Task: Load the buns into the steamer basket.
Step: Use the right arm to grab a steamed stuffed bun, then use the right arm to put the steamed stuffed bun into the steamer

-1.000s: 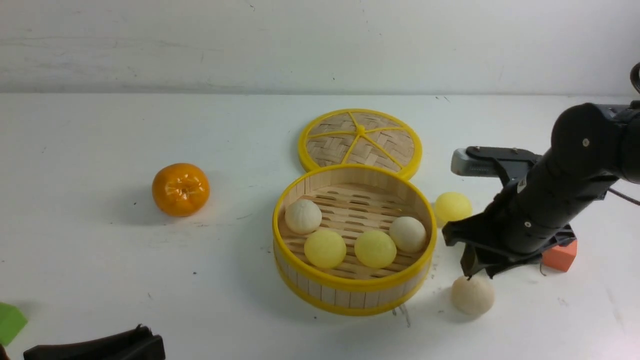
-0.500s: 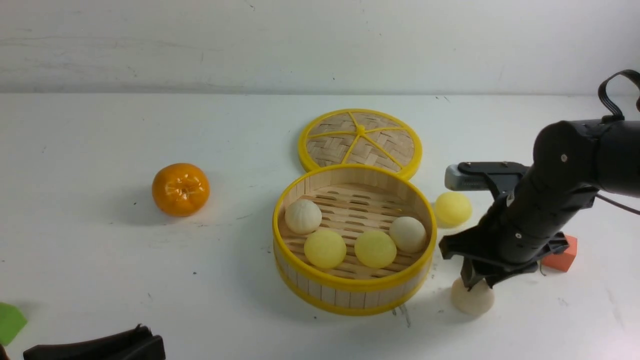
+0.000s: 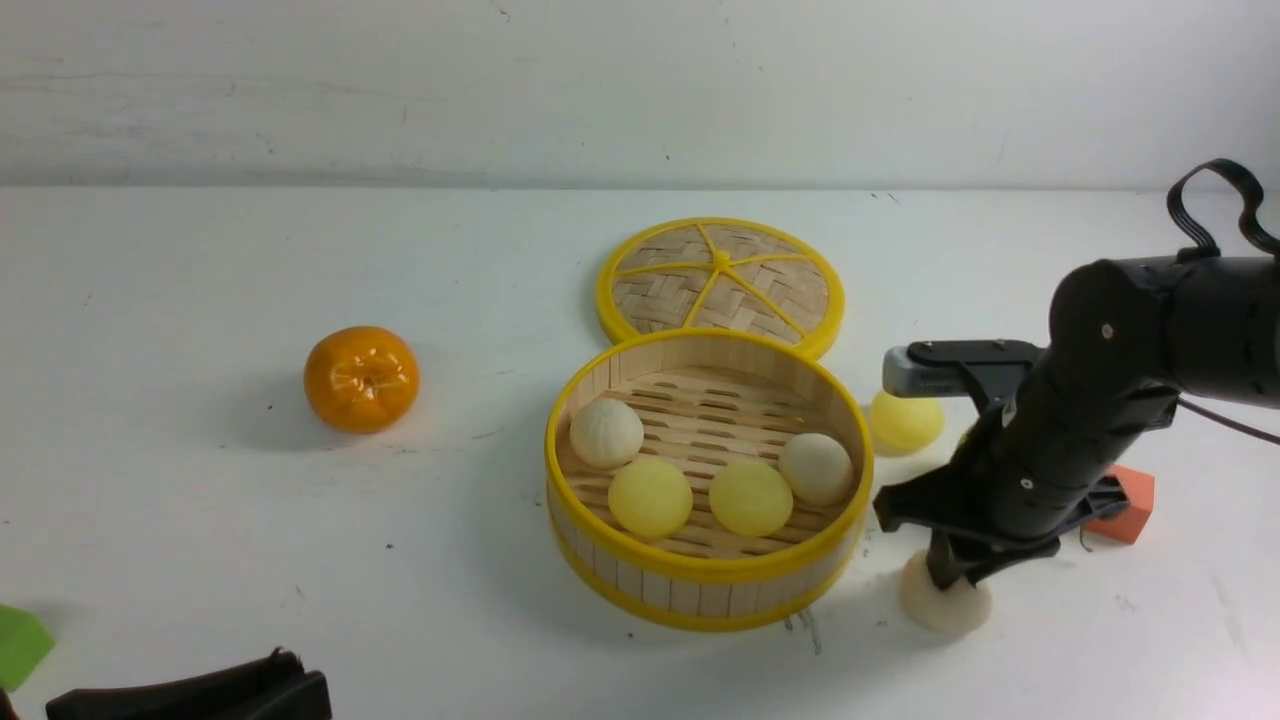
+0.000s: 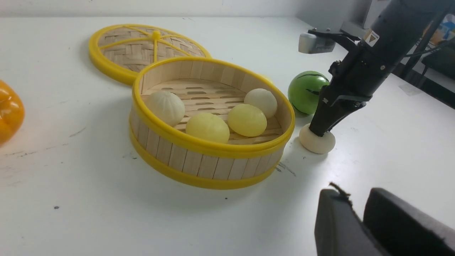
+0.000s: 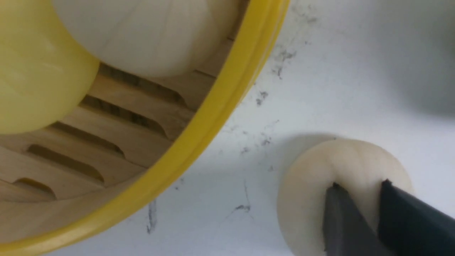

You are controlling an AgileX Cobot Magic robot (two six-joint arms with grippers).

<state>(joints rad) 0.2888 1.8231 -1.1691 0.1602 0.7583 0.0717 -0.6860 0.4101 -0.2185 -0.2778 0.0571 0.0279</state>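
The steamer basket [image 3: 700, 590] stands mid-table and holds several buns, pale yellow ones [image 3: 650, 496] and beige-white ones [image 3: 606, 432]. Another pale yellow bun [image 3: 905, 422] lies on the table just right of the basket. A beige-white bun [image 3: 945, 608] sits on the table at the basket's front right. My right gripper [image 5: 359, 184] presses down into this bun [image 5: 312, 185] and is shut on its top, squashing it a little. My left gripper [image 4: 355, 192] is held well above the table at the near left, partly open and holding nothing.
The woven lid [image 3: 720, 280] lies flat behind the basket. An orange [image 3: 361, 378] sits far left. A green striped ball [image 4: 306, 91] stands behind my right arm. An orange-red block [image 3: 1125, 505] lies at the right, and a green block [image 3: 20, 645] at the near left edge.
My right gripper came down onto the beige-white bun and its fingers closed on the bun's top. The left arm and the buns in the basket stayed put.
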